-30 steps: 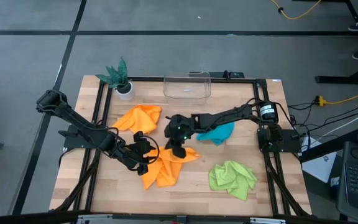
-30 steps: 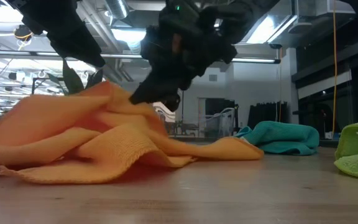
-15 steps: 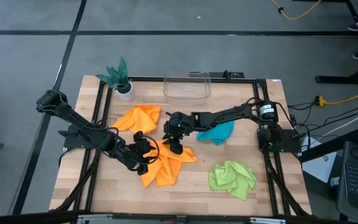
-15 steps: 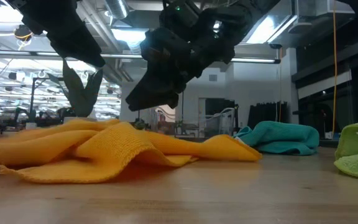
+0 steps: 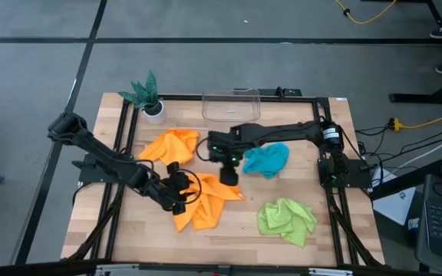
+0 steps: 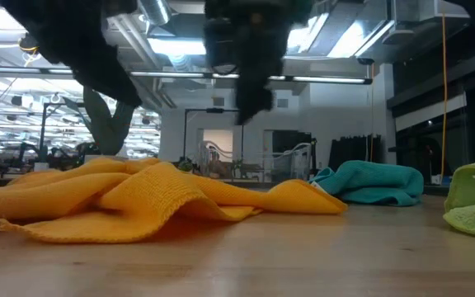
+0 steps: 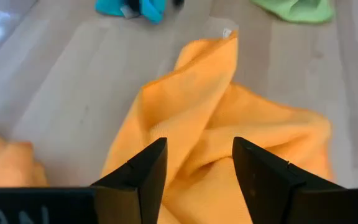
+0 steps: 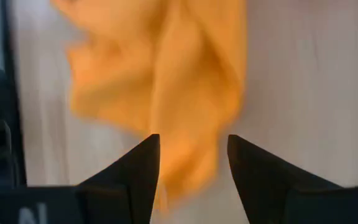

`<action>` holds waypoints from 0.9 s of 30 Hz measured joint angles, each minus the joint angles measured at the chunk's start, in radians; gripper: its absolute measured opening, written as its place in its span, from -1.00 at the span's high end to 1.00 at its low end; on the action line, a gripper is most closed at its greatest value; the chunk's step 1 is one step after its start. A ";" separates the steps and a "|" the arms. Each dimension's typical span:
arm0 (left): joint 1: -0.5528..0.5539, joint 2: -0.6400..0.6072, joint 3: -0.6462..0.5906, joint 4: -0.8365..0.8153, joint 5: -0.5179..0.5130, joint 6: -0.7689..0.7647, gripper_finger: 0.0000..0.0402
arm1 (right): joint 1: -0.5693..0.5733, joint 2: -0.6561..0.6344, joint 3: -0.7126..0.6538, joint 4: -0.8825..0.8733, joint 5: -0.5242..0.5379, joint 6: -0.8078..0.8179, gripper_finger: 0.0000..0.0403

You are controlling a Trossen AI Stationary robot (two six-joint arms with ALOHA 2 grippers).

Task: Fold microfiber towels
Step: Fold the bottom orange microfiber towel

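Microfiber towels, four, all crumpled and unfolded on the wooden tabletop [image 5: 90, 230]. Nearest: lime green towel [image 5: 286, 219], bunched, front right. Centre front: orange towel [image 5: 207, 202], rumpled in soft ridges, one corner peaked; left hand [image 5: 184, 193] hovers above its edge, fingers apart, nothing gripped. Right hand [image 5: 229, 175] hangs above this towel's far edge, fingers parted, empty. Beyond: second orange towel [image 5: 171, 144], heaped, left of centre; teal-blue towel [image 5: 266, 160], wadded, right of centre. Farthest: clear plastic bin [image 5: 231, 106] and potted plant [image 5: 147, 95] at the back edge.
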 joint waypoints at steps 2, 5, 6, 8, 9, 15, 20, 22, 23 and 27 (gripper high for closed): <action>0.017 0.006 0.000 -0.002 0.000 0.040 0.12 | 0.020 -0.011 0.037 -0.162 0.065 -0.018 0.10; 0.045 0.005 0.000 0.001 -0.001 0.011 0.12 | 0.065 -0.044 0.047 -0.368 0.142 -0.074 0.14; 0.054 0.005 0.000 -0.001 -0.001 -0.006 0.12 | 0.082 -0.059 0.042 -0.422 0.163 -0.076 0.15; 0.067 0.005 0.000 -0.002 -0.002 -0.014 0.12 | 0.115 -0.095 0.014 -0.464 0.208 -0.071 0.16; 0.072 0.005 0.000 -0.002 0.001 -0.014 0.12 | 0.128 -0.123 -0.011 -0.468 0.227 -0.070 0.17; 0.103 0.005 0.000 -0.006 0.069 0.000 0.12 | 0.202 -0.328 -0.254 -0.324 0.250 -0.003 0.17; 0.159 0.005 0.000 -0.009 0.141 0.039 0.12 | 0.241 -0.524 -0.547 -0.004 0.267 0.103 0.17; 0.178 0.007 0.000 -0.011 0.173 0.094 0.12 | 0.255 -0.581 -0.653 0.125 0.267 0.173 0.17; 0.184 0.015 0.000 -0.010 0.190 0.123 0.12 | 0.263 -0.604 -0.699 0.186 0.266 0.197 0.17; 0.190 0.075 0.000 -0.035 0.221 0.209 0.12 | 0.280 -0.647 -0.859 0.423 0.272 0.250 0.17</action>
